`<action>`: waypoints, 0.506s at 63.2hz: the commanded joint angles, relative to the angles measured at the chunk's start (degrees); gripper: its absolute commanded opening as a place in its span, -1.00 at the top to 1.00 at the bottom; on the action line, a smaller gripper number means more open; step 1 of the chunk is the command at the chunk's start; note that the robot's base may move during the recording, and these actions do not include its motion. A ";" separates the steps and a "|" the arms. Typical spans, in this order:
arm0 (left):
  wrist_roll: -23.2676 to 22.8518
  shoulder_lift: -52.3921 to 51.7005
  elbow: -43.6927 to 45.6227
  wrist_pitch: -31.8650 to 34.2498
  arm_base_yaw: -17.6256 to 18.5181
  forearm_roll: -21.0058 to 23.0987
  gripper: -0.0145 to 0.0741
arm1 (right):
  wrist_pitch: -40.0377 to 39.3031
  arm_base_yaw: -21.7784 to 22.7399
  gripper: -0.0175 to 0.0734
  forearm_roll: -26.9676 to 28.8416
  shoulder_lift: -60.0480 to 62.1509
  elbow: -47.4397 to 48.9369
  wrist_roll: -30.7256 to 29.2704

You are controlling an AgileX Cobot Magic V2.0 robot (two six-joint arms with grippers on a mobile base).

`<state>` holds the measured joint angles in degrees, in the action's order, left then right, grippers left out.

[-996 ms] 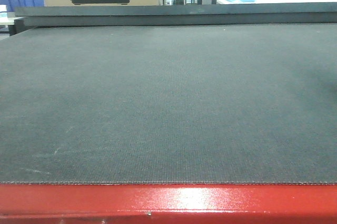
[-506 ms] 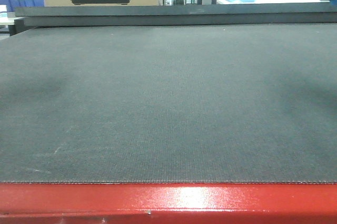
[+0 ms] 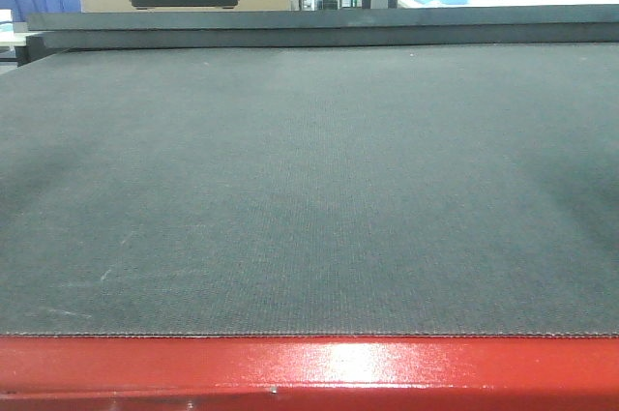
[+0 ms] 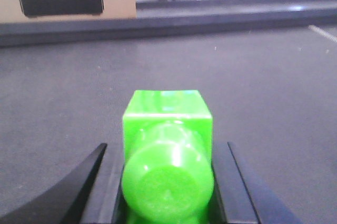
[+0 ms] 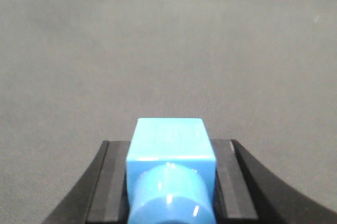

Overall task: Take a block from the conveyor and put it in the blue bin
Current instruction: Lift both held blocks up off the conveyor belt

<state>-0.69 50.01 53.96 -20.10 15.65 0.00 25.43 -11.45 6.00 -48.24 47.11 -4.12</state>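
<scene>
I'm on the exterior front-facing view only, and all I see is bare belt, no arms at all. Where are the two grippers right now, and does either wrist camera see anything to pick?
Observer: The left gripper, the green one, hangs over the conveyor. No item lies on the belt ahead of it.
Operator: And the right one?
Observer: The right gripper, blue, is over bare belt too, with nothing to pick in its view.
Operator: Are they open?
Observer: I cannot tell. Each wrist view shows one solid coloured block with no visible gap.
</scene>
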 commanded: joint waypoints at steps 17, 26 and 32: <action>-0.34 -13.10 -5.23 4.64 0.48 -4.63 0.92 | -3.38 -0.06 0.97 6.84 6.09 -1.44 -0.51; -0.34 -15.18 -6.14 -0.16 -0.09 -4.73 0.92 | -2.64 -0.06 0.97 7.40 7.50 -1.44 -3.20; -1.36 -16.62 -8.49 0.45 -0.71 -4.59 0.92 | -3.07 -0.06 0.97 7.40 9.44 -2.09 -7.51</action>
<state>-1.01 34.64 47.02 -19.57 15.38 -4.56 23.96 -11.45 13.22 -40.57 45.56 -7.88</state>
